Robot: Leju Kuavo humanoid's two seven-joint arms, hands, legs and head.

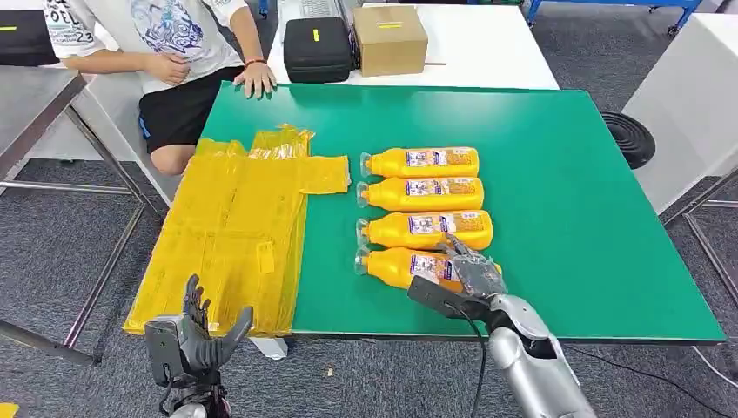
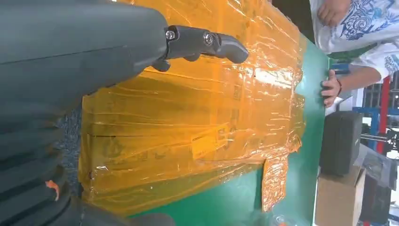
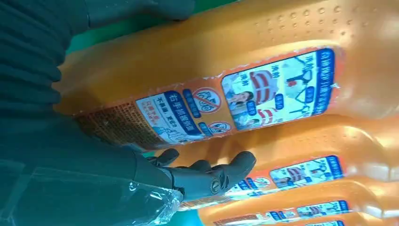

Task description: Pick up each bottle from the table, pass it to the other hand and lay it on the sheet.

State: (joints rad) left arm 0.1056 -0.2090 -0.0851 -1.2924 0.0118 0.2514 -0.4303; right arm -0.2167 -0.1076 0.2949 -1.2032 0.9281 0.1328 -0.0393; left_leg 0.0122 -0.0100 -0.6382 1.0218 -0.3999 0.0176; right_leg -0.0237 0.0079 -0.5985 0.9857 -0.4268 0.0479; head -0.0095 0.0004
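Four orange plastic bottles w/ blue-and-white labels lay on their sides in a row on the green table mat (image 1: 566, 218), caps toward the sheet side. The nearest orange bottle (image 1: 396, 264) sat closest to the table's front edge; next to it the second bottle (image 1: 426, 229), then the third bottle (image 1: 419, 193), and the farthest bottle (image 1: 422, 162). All four were just beside each other, roughly parallel.

The right hand (image 1: 470, 277) rested over the nearest bottle's base end, dark fingers (image 3: 221, 174) on one side of it & the thumb on the other. Fingers wrapped around the body, but whether they were truly clamped on it: cannot tell.

The wrinkled yellow plastic sheet (image 1: 235, 235) covered the mat's left part, nothing lying on it, well apart from the bottles' bodies but near their caps. The left hand (image 1: 196, 335) hovered by the sheet's near corner, off the table's front edge, fingers spread & upright, holding nothing.

A person in a white printed shirt (image 1: 170, 35) sat at the far left corner, one hand (image 1: 255, 78) flat on the mat's edge. Behind: a black zip case (image 1: 318, 48) beside a brown cardboard box (image 1: 389, 39).
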